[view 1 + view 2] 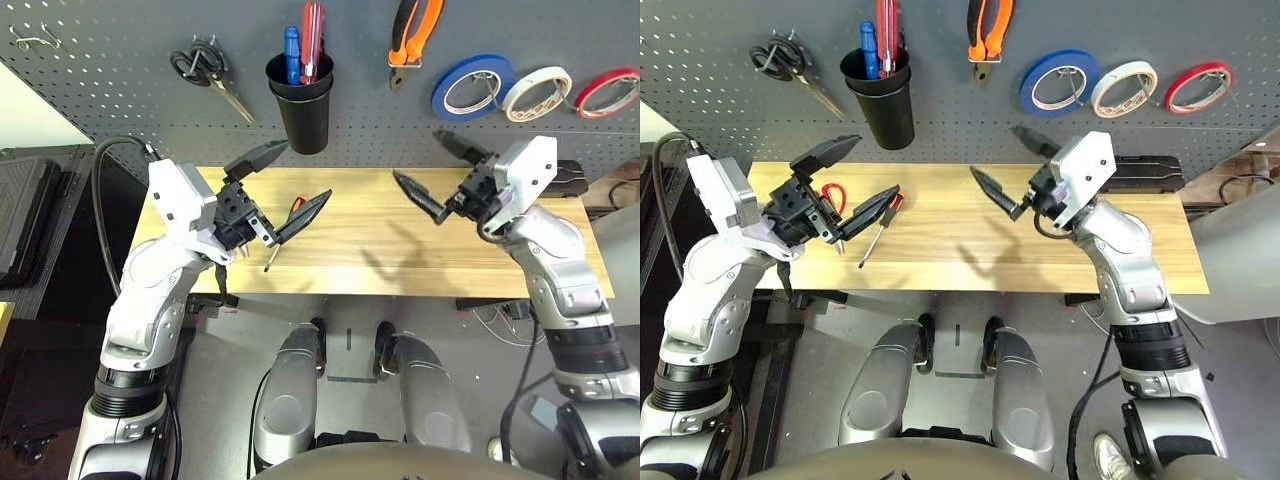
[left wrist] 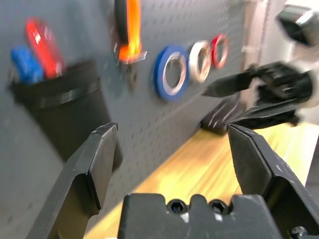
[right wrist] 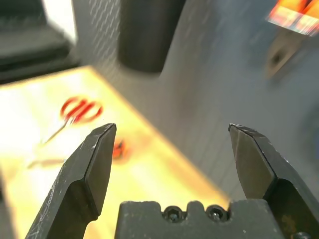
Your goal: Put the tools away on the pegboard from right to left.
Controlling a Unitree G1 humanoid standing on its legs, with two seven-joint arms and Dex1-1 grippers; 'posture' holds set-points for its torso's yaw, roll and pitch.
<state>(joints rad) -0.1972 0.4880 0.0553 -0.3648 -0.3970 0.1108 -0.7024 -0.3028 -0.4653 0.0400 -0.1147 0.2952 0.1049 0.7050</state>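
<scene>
Scissors [image 1: 833, 196] left of screwdriver [image 1: 876, 232], on table [image 1: 940, 240]

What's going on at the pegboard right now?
Neither gripper holds anything: left gripper and right gripper both hover open over the wooden table. The white tape ring and pliers already hang on the pegboard. The screwdriver and red-handled scissors lie on the table by the left gripper.

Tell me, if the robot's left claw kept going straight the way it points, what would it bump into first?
Probably the pegboard. The open left claw looks between the black cup and the blue tape ring. Depth is hard to judge.
</scene>
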